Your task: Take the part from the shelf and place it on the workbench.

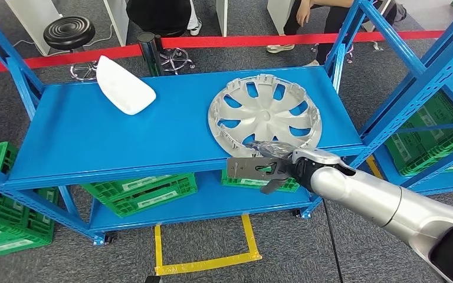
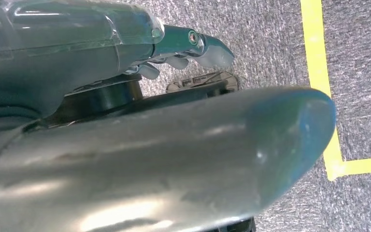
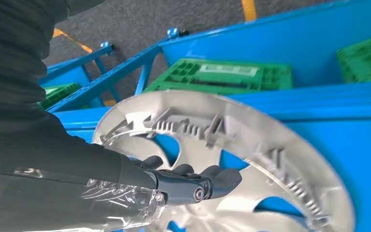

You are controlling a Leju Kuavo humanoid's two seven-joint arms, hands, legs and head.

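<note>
1. Lying flat near the front edge of the blue shelf (image 1: 94, 135), the silver wheel cover (image 1: 264, 115) sat right at the right hand (image 1: 271, 168), whose fingers reached in at its near rim.
2. Whether those fingers were clamped on the rim or merely resting there, I could not tell.
3. A good grasp, in my judgement, needed the fingers hooked well over the ribbed rim, then a level lift, since the wide, thin disc could tip or slip.
4. The right wrist view showed the cover's clips and spoke openings just beyond the dark fingertips (image 3: 222, 176), and a green crate (image 3: 222, 75) farther off.
5. The left hand (image 2: 183, 46) hung over grey floor beside yellow tape (image 2: 319, 58), fingers open, holding nothing.
</note>
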